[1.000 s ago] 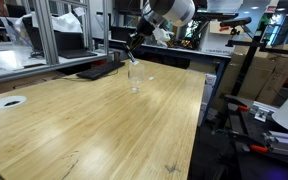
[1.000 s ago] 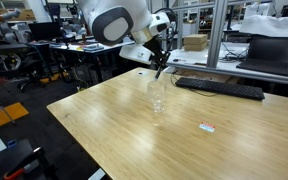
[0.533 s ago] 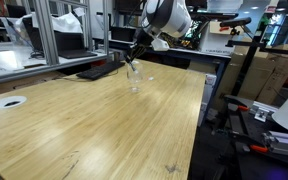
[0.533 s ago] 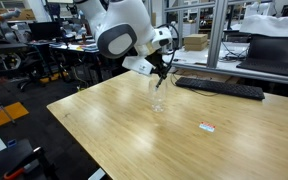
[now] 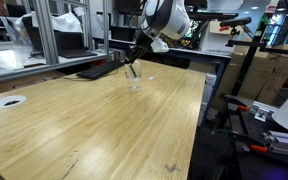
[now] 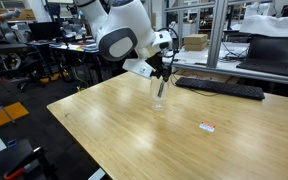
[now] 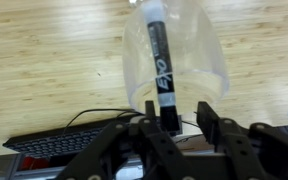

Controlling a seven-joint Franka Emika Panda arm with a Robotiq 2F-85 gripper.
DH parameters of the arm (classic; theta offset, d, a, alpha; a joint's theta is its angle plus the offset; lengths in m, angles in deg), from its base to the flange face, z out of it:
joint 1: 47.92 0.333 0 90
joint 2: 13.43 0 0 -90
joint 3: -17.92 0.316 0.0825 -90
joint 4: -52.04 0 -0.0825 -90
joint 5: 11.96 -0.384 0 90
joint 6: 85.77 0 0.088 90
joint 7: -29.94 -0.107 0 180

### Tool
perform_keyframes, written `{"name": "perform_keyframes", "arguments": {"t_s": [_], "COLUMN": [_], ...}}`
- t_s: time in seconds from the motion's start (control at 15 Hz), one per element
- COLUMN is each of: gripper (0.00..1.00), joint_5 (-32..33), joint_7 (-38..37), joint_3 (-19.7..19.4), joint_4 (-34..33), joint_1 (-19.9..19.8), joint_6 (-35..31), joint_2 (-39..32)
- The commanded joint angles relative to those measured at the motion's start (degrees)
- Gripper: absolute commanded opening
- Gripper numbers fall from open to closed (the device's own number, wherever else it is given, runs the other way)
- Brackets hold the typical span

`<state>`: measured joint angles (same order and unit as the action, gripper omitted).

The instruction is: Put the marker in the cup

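Note:
The cup (image 7: 174,55) is a clear stemmed glass standing upright on the wooden table; it shows in both exterior views (image 5: 134,83) (image 6: 159,100). The marker (image 7: 160,60), black with white lettering, stands inside the cup, and its upper end sticks out toward my gripper. My gripper (image 7: 184,118) hangs right above the cup's mouth (image 5: 132,63) (image 6: 163,74). Its jaws are apart. The marker's top rests by one finger, and a gap shows between it and the opposite finger.
A black keyboard (image 6: 222,88) (image 7: 54,150) lies on the table behind the cup. A small red-and-white tag (image 6: 207,126) lies on the table nearby. A flat white disc (image 5: 9,101) sits near one table edge. Metal frames and monitors stand behind.
My gripper has come down over the cup with the marker. The marker's lower part now sits inside the cup.

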<state>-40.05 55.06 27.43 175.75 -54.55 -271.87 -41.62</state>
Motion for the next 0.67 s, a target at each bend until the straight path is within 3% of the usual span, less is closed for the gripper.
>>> {"name": "perform_keyframes", "arguments": {"t_s": [0.0,0.27,0.6], "gripper": [0.79,1.0,1.0], "joint_5": [-0.32,-0.65,-0.83], "joint_7": [-0.33,-0.94,-2.2], "joint_3": [-0.62,-2.21,-4.19], "joint_4": [1.02,1.94,3.18], "joint_1": [0.69,2.36,4.83], "joint_6": [-0.73,-0.19,-0.07], "joint_2": [1.12,2.33,3.62]}}
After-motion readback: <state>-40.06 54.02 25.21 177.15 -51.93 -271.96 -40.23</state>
